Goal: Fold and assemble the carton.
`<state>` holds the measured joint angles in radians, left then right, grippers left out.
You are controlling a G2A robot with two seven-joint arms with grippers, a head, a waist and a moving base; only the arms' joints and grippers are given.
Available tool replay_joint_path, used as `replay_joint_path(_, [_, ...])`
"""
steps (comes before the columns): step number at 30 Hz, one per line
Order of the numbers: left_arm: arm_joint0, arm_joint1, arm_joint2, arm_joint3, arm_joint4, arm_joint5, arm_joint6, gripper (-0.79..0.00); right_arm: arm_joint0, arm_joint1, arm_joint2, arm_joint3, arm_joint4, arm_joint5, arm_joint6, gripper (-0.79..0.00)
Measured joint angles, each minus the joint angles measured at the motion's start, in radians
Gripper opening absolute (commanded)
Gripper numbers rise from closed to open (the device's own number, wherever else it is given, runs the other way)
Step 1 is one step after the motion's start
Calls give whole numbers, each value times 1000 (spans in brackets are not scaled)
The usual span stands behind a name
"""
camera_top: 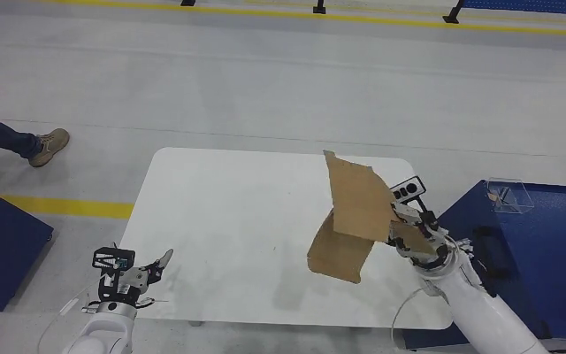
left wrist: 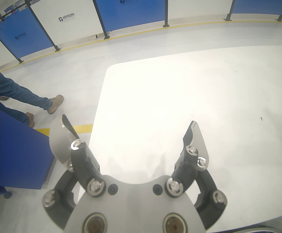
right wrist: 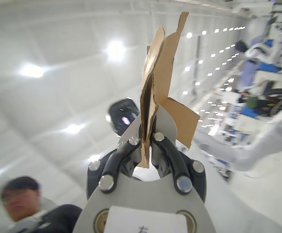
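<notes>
while left gripper [left wrist: 130,123] sits spread, right gripper [right wrist: 148,132] pinches the carton [right wrist: 162,66]

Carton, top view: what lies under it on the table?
White table shows all around the carton, which the right gripper clamps at one edge. The patch directly beneath the cardboard is covered.

Factory hall: floor line [camera_top: 62,207], barriers [left wrist: 132,13]

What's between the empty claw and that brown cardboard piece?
Nothing: in the top view, only bare white tabletop separates the open left gripper from the brown cardboard carton.
</notes>
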<state>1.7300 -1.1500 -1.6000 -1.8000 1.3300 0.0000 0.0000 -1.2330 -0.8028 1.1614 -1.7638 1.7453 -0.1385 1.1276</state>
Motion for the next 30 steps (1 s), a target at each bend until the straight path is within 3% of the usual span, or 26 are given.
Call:
replay_joint_path(5, [0,0,0,0,0,0,0,0,-37,-13,-30,16,379,362,-179,-785])
replay_joint_path(11, [0,0,0,0,0,0,0,0,-73,-14,-102,84,840,863,-599,-785])
replay_joint_path(15, [0,0,0,0,0,0,0,0,-93,-13,-161,120,1115,1032,-812,-785])
replay_joint_path(19, [0,0,0,0,0,0,0,0,-75,-11,-169,123,1318,1027,-972,-785])
replay_joint_path(22, [0,0,0,0,0,0,0,0,-58,-12,-113,112,1282,1017,-958,-785])
replay_joint_path(25, [0,0,0,0,0,0,0,0,-57,-21,-18,80,1055,956,-807,-785])
replay_joint_path(30, [0,0,0,0,0,0,0,0,-84,-41,93,27,504,733,-410,-785])
